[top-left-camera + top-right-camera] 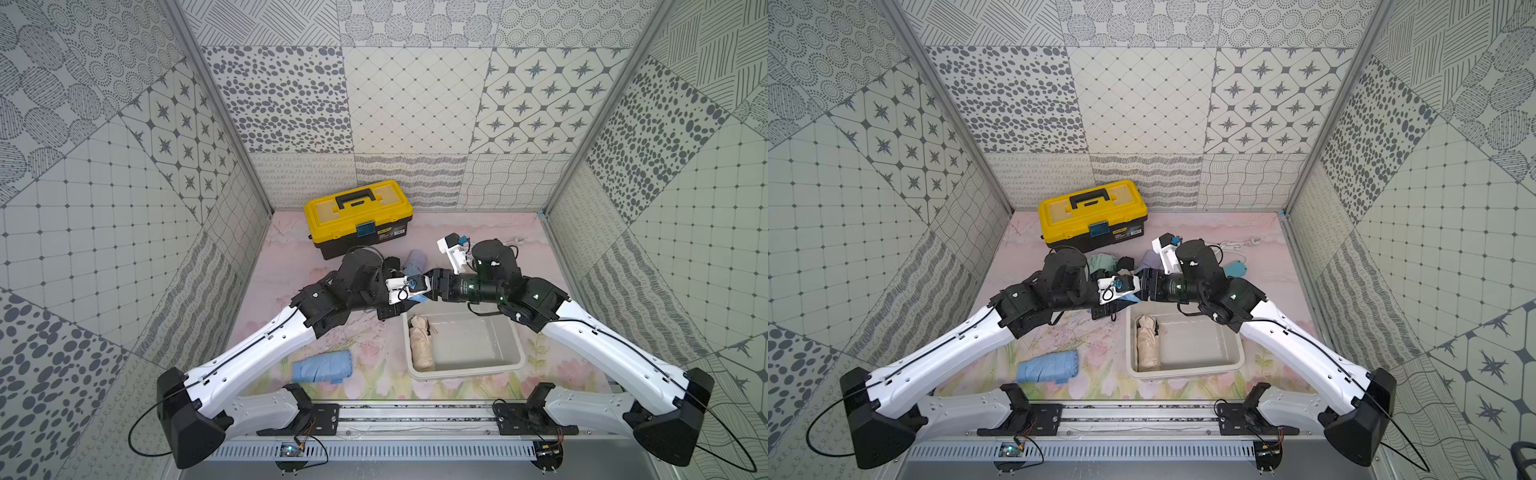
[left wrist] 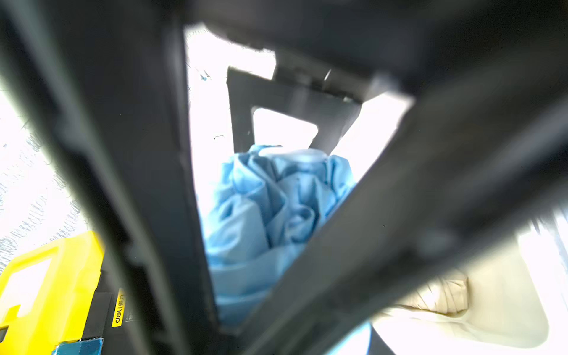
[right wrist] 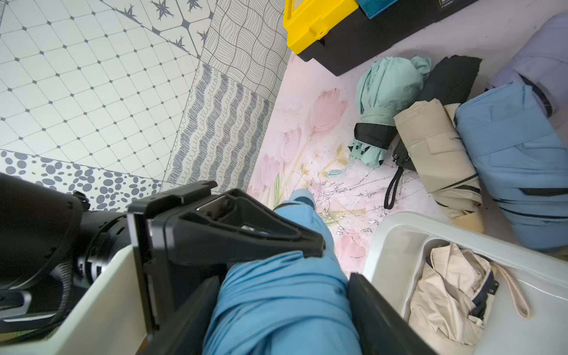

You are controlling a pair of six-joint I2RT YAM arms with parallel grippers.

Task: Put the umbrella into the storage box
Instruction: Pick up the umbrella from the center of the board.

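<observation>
toolbox (image 1: 358, 216): yellow-black, lid shut, at back wall | tabletop (image 1: 374, 386): pink floral print | walls (image 1: 415, 104): grey patterned tiles

The left wrist view blurs the blue umbrella (image 2: 270, 215) and crops the yellow toolbox (image 2: 61, 276).

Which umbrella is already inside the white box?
The beige umbrella with the loop strap, lying inside the storage box. The other beige umbrella and the rest are outside it.
</observation>
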